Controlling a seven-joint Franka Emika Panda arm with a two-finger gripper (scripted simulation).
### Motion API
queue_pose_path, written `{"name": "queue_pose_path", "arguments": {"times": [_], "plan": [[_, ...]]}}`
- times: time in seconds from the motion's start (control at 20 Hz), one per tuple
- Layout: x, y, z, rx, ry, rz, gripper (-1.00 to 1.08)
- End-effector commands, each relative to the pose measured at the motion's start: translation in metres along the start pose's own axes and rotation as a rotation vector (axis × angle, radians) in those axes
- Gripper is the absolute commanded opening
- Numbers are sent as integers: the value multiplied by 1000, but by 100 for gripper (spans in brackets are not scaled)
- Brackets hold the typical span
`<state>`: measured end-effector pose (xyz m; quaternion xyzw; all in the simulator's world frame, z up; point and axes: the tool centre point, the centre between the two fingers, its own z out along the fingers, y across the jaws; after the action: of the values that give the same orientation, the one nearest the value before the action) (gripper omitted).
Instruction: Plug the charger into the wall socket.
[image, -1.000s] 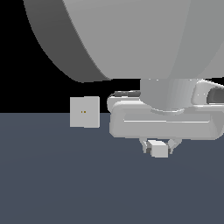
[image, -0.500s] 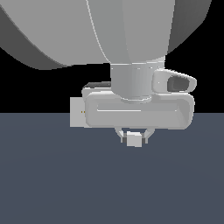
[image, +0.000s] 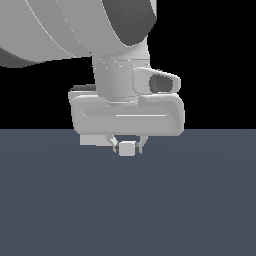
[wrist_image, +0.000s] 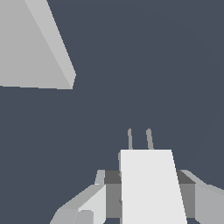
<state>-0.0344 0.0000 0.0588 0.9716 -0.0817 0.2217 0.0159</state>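
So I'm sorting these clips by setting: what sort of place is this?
Most likely a bare simulated test scene, not a real room: a flat, featureless grey floor under a plain black backdrop, with only the untextured charger in the gripper and the socket block.

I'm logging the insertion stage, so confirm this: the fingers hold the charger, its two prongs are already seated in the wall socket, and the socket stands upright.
Not quite. The wrist view shows the charger held between the fingers, but its two prongs stick out into open space, apart from the wall socket. They are not seated yet. The socket does stand upright.
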Motion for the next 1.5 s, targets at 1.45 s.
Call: {"name": "queue_pose_path", "arguments": {"times": [1.45], "plan": [[30,-113,-31,-32,-3,53,-100]]}}
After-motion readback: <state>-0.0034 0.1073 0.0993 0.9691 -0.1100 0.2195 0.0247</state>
